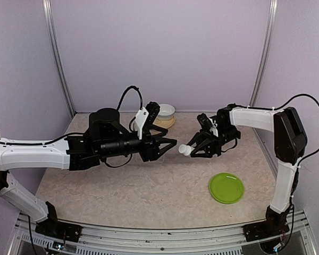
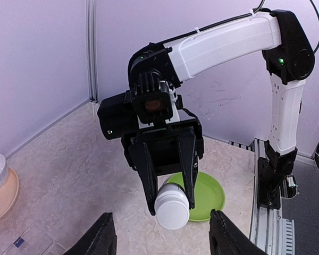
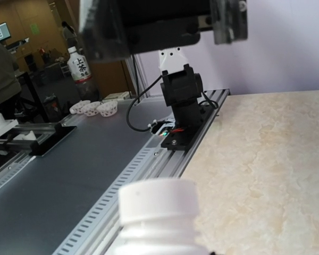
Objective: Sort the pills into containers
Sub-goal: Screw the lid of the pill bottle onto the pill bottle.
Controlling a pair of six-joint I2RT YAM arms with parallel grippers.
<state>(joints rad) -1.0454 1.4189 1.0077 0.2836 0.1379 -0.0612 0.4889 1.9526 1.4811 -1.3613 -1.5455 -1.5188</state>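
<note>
White bottle in right end effector

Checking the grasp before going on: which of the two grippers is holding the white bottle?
The right gripper: it clamps the white bottle just below the cap, while the left gripper faces it open and empty.

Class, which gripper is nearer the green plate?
Right. The right gripper, holding a bottle, hangs close beside the plate. The left gripper is open on the bottle's other side, farther off.

Robotics lab: enclosed test cell, workbenches beyond.
</note>
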